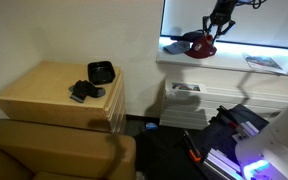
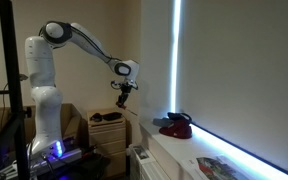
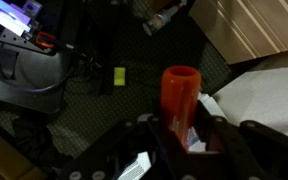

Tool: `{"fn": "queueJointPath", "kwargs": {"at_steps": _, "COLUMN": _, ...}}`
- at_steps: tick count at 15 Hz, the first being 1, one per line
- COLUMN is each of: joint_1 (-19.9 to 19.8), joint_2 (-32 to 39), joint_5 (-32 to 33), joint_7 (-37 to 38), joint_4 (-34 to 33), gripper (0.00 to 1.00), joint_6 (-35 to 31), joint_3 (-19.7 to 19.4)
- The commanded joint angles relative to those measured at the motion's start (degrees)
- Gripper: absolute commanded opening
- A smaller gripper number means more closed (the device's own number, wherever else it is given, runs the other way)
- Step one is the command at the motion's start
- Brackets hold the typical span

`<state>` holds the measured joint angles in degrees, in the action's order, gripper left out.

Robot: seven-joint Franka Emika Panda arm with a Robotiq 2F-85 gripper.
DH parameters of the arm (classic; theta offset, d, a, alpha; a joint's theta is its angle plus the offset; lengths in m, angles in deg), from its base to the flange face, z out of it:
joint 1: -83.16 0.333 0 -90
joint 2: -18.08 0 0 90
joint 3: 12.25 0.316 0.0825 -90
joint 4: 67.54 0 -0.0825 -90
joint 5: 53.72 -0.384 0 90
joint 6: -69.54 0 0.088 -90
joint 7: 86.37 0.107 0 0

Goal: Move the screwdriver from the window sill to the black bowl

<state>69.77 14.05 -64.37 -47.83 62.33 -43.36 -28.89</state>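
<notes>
In the wrist view my gripper [image 3: 184, 135] is shut on the screwdriver [image 3: 181, 92] by its orange-red handle, which sticks out between the fingers above the dark floor. In both exterior views the gripper [image 1: 217, 30] [image 2: 124, 97] hangs in the air, beside the window sill [image 1: 234, 66] [image 2: 169, 150] rather than resting on it. The black bowl [image 1: 101, 72] stands on the wooden dresser [image 1: 44, 95], well away from the gripper. It also shows as a dark shape in an exterior view [image 2: 106, 117].
A red object [image 1: 197, 43] [image 2: 176, 125] and a magazine [image 1: 264, 62] [image 2: 216, 166] lie on the sill. A black item [image 1: 82, 92] lies on the dresser next to the bowl. A brown couch [image 1: 54, 150] stands in front. Cables and a small yellow-green item [image 3: 119, 75] are on the floor.
</notes>
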Motion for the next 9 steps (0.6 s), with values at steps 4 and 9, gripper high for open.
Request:
{"fn": "queueJointPath", "kwargs": {"at_steps": 4, "joint_1": 3.82, "joint_2": -5.03, "joint_5": -1.67, "joint_7": -3.35, "joint_4": 6.32, "gripper": 0.08, "joint_6": 0.82, "joint_3": 6.21}}
{"fn": "queueJointPath", "kwargs": {"at_steps": 9, "joint_1": 12.94, "joint_2": -6.66, "joint_5": -8.50, "joint_7": -4.07, "joint_4": 6.20, "gripper": 0.08, "joint_6": -0.40, "joint_3": 16.52}}
